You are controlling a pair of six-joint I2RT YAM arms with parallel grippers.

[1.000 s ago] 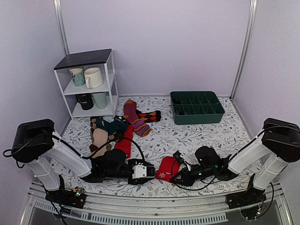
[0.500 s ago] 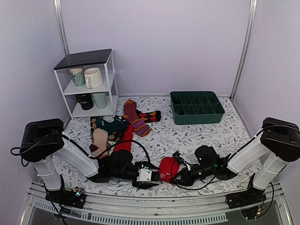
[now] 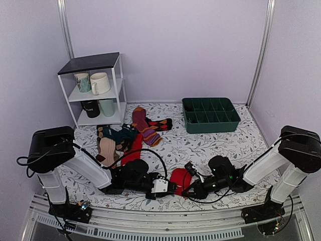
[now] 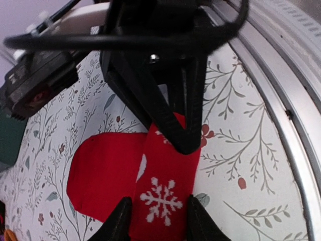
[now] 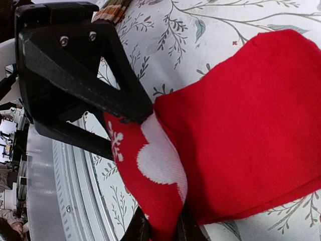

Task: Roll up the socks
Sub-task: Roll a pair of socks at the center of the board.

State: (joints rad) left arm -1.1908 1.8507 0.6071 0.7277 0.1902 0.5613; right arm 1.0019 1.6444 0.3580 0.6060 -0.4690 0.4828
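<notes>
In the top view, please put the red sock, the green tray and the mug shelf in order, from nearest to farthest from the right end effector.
1. The red sock, pinched by the right end effector, near the front edge.
2. The green tray, at the back, right of centre.
3. The mug shelf, in the back left corner.

Lilac walls (image 3: 165, 45), floral table cover (image 3: 210, 145), white shelf (image 3: 90, 63) with mugs (image 3: 99, 83)
</notes>
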